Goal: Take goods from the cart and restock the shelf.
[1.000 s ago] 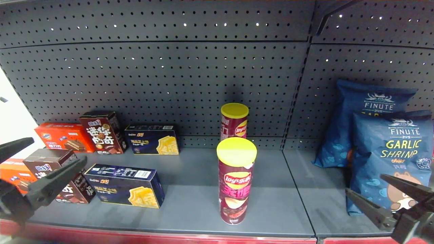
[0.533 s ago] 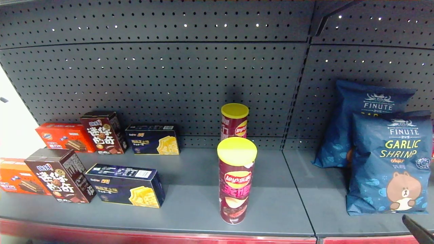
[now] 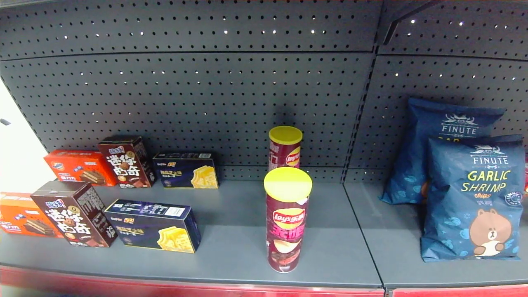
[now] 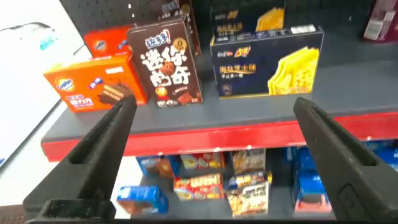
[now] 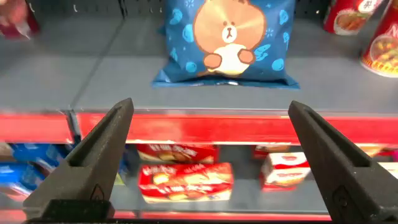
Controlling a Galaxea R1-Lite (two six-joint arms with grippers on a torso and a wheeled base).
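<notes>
On the grey shelf [image 3: 239, 243] two maroon chip cans with yellow lids stand one behind the other, the front can [image 3: 286, 220] and the rear can [image 3: 285, 147]. Blue garlic shrimp chip bags [image 3: 472, 198] lean at the right. Snack boxes sit at the left: orange [image 3: 22, 216], brown [image 3: 76, 214] and navy [image 3: 154, 227], with a second row behind. My left gripper [image 4: 214, 155] is open and empty below the shelf's red front edge [image 4: 205, 134], before the brown box [image 4: 165, 62] and navy box [image 4: 267, 62]. My right gripper [image 5: 211, 155] is open and empty, facing the bear-printed bag [image 5: 227, 40].
A perforated dark back panel [image 3: 206, 90] rises behind the goods. Bare shelf lies between the navy boxes and the cans, and between the cans and the bags. A lower shelf holds more packaged goods [image 4: 199, 186], among them red boxes [image 5: 186, 177].
Both grippers have dropped down out of the head view. The goods on the shelf have not moved.
</notes>
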